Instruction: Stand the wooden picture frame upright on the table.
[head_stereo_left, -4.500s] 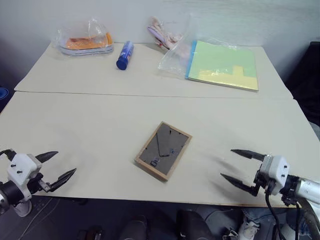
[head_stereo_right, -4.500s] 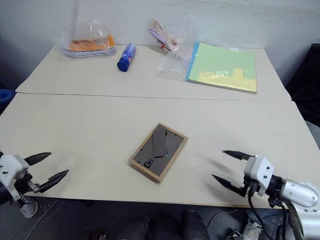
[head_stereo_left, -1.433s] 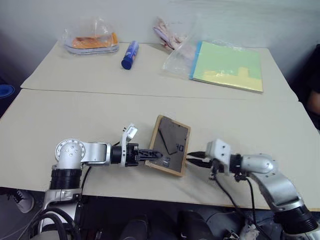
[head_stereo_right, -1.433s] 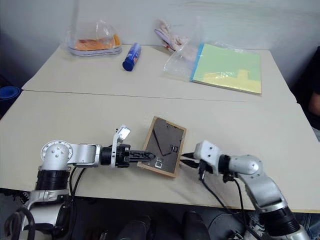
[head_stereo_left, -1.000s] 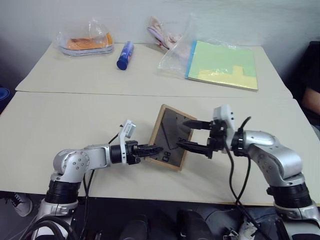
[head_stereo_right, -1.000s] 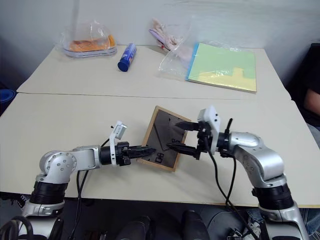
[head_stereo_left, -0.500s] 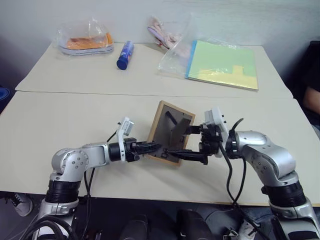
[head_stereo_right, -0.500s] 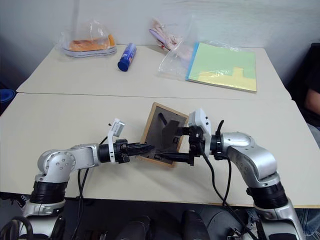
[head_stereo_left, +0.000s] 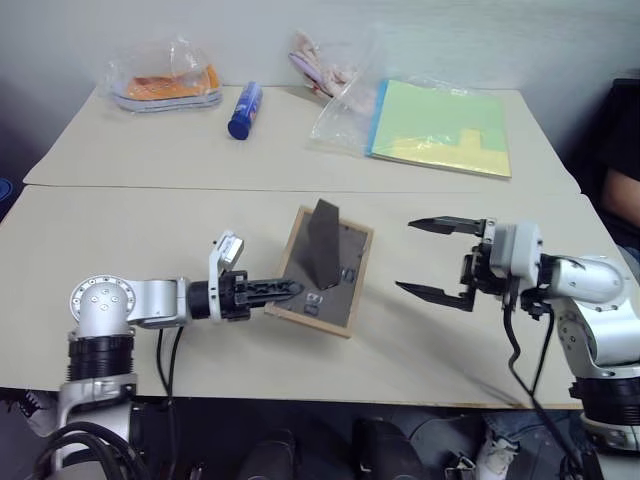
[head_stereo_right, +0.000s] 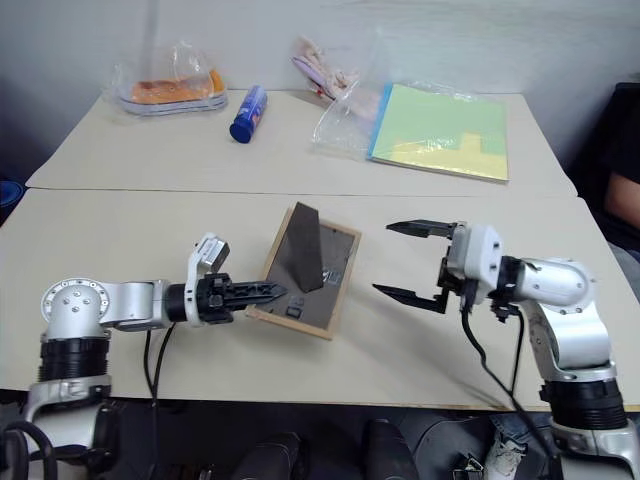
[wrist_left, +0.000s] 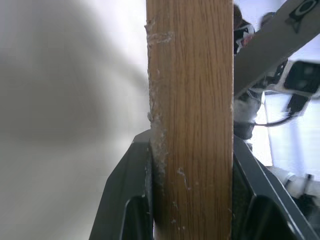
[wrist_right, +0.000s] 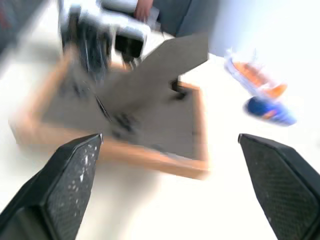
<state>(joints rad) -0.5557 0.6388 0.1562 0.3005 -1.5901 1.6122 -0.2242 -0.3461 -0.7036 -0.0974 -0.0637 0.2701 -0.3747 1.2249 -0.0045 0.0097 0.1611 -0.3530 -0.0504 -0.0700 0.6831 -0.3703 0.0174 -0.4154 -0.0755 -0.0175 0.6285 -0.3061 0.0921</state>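
Observation:
The wooden picture frame (head_stereo_left: 338, 296) lies near the front of the table (head_stereo_left: 150, 230), dark grey back up. Its fold-out stand (head_stereo_left: 322, 245) sticks up from the back. My left gripper (head_stereo_left: 292, 288) comes in level from the left and is shut on the frame's left wooden edge (wrist_left: 192, 115), which sits tight between both fingers in the left wrist view. My right gripper (head_stereo_left: 432, 258) hovers to the right of the frame, apart from it, open wide with nothing between its fingers (wrist_right: 75, 175). The picture side is hidden.
At the table's far side lie a green-yellow paper pad (head_stereo_left: 440, 128), a clear plastic bag (head_stereo_left: 345, 100), a blue bottle (head_stereo_left: 243, 97) and a bag with something orange (head_stereo_left: 165, 82). A seam (head_stereo_left: 200, 187) crosses the tabletop. A person's arm (head_stereo_left: 625, 195) shows at the right edge.
My right gripper has drawn back to the right, away from the frame's back, and rolled. The stand now sticks up, folded out. My left gripper has pulled the frame slightly left.

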